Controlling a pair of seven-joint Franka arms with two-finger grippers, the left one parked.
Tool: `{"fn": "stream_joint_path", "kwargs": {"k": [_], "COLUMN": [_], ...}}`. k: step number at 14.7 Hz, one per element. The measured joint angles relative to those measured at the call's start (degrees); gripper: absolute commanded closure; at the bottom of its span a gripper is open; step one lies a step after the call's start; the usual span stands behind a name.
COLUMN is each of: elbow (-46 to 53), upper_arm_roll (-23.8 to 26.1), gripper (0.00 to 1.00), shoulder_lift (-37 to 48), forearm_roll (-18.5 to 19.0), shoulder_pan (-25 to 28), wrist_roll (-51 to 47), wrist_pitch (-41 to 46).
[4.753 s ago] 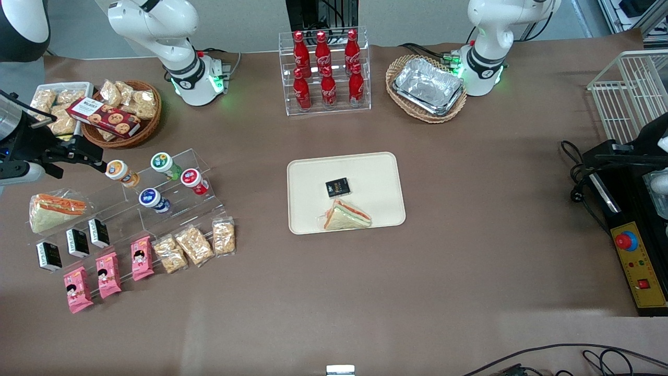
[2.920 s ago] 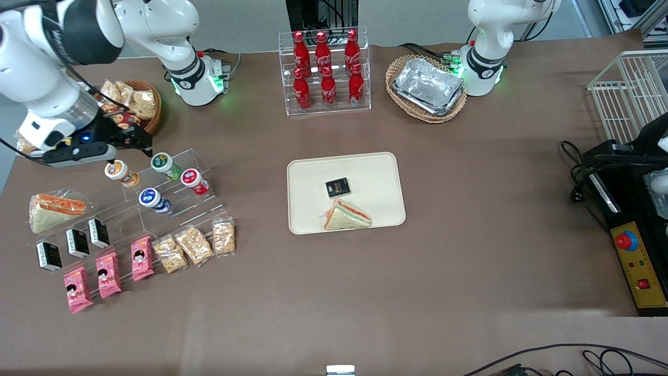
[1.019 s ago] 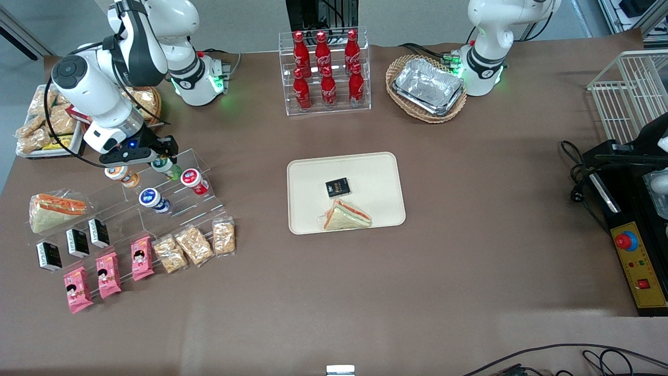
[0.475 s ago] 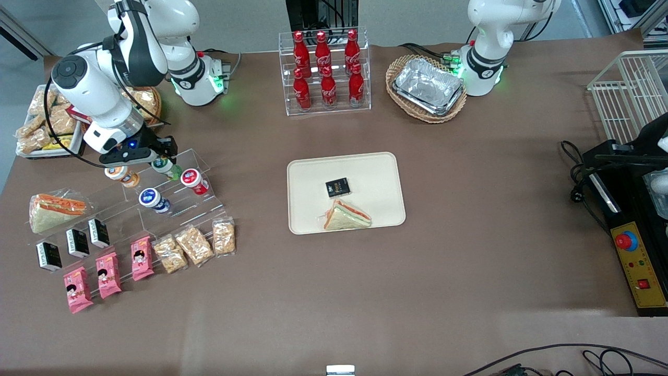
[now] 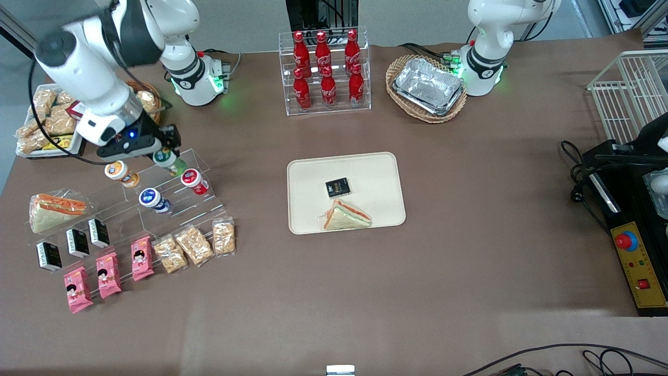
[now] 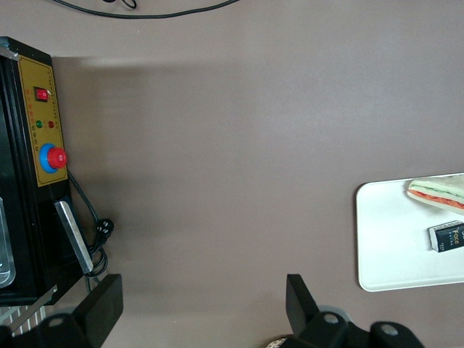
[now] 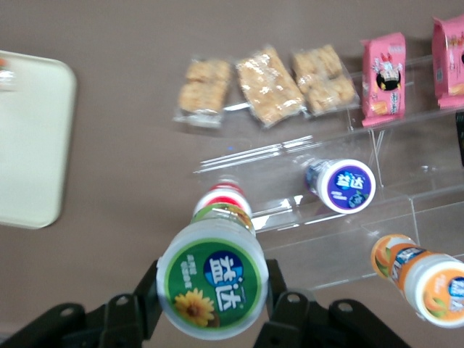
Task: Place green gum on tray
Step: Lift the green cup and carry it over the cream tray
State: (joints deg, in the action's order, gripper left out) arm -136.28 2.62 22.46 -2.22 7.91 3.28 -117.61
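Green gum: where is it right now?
The green gum is held in the gripper above the clear display stand, beside the red gum bottle, toward the working arm's end; not yet on the tray.

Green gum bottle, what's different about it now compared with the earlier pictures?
The gripper came in from the working arm's end of the table, closed on the green gum and has now lifted it slightly off the clear display stand. The tray, with its sandwich and small black packet, and the orange, blue and red bottles have not moved.
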Motion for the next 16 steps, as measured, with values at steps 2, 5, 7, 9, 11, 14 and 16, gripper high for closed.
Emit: {"fn": "stream_joint_path", "kwargs": {"k": [2, 5, 7, 9, 11, 14, 16], "elbow": [9.34, 24.04, 29.24, 30.75, 31.00, 31.07, 31.02], "upper_arm_roll": [0.13, 0.21, 0.22, 0.26, 0.35, 0.39, 0.38], "gripper": [0.62, 0.62, 0.62, 0.62, 0.62, 0.61, 0.61], "shoulder_lift": [-0.52, -3.24, -4.99, -6.27, -7.68, -11.16, -14.91], "forearm_roll": [-0.02, -0.06, -0.10, -0.11, -0.18, -1.27, -1.38], "shoulder_pan": [2.90, 6.99, 9.80, 13.61, 18.27, 24.73, 28.89], "wrist_roll": [-2.06, -6.78, -10.57, -16.55, -24.09, -35.95, -44.42], "wrist_pitch": [10.59, 25.24, 28.76, 29.29, 29.27, 26.07, 21.52]}}
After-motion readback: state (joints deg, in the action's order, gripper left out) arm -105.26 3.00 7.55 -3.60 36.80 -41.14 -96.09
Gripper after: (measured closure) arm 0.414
